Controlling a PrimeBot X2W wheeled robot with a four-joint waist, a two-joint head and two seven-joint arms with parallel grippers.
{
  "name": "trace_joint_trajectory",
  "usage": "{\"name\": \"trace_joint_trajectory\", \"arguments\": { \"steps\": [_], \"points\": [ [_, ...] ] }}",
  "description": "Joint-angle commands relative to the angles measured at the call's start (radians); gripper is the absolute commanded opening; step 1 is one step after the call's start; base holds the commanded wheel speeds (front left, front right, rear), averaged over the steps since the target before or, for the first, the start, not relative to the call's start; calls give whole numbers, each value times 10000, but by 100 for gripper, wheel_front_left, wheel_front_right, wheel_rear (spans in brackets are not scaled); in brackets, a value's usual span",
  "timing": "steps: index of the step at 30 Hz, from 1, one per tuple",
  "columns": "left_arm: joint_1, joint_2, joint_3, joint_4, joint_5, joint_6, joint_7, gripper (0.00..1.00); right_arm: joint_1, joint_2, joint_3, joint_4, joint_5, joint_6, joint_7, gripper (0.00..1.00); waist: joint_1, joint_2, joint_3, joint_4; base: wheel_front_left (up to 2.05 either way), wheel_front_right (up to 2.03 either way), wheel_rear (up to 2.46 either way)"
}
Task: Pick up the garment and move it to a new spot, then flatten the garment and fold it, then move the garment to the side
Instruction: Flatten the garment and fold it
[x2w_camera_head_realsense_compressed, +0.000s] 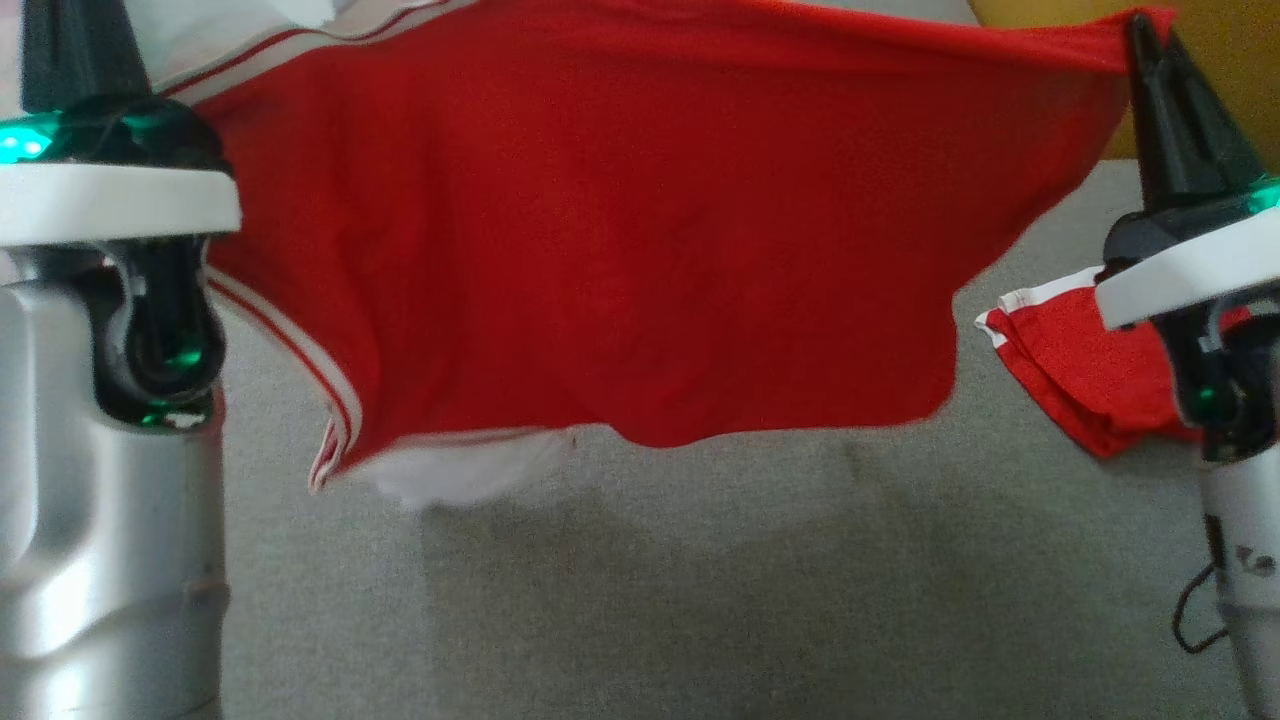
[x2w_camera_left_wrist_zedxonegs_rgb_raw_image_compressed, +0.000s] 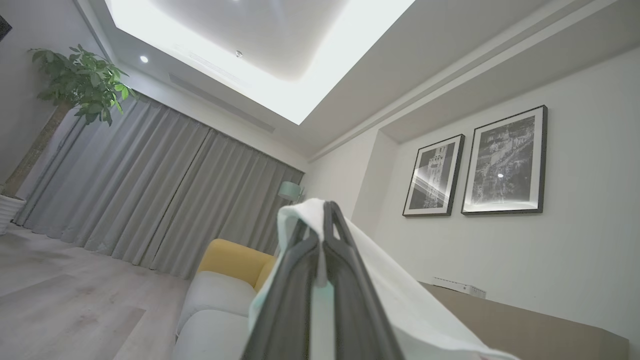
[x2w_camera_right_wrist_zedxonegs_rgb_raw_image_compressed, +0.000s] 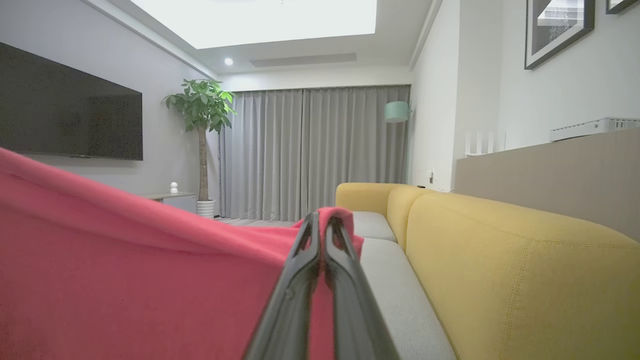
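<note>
Left hand (x2w_camera_left_wrist_zedxonegs_rgb_raw_image_compressed: 322, 212), right hand (x2w_camera_right_wrist_zedxonegs_rgb_raw_image_compressed: 322, 220) pinched shut on garment (x2w_camera_head_realsense_compressed: 620, 230), stretched between them, hanging below.

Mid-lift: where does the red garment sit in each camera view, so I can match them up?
Head view: red garment stretched across the upper middle, hanging between both arms.
Left wrist view: its white part is draped over the left fingers, bottom centre.
Right wrist view: it spreads across the lower left, pinched by the right fingers.
Shared landmark: yellow sofa.
</note>
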Motion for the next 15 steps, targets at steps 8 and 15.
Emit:
{"name": "trace_joint_trajectory", "arguments": {
  "steps": [8, 15],
  "points": [
    [55, 1143, 162, -1338, -7, 323, 1595, 0, 259, -368, -336, -1906, 238, -7, 1343, 0, 0, 0, 495, -43, 0, 0, 0],
    [-585, 1348, 12, -874, 128, 411, 1963, 0, -435, -755, -433, -1970, 277, -7, 2085, 0, 0, 0, 1965, -55, 0, 0, 0]
  ]
}}
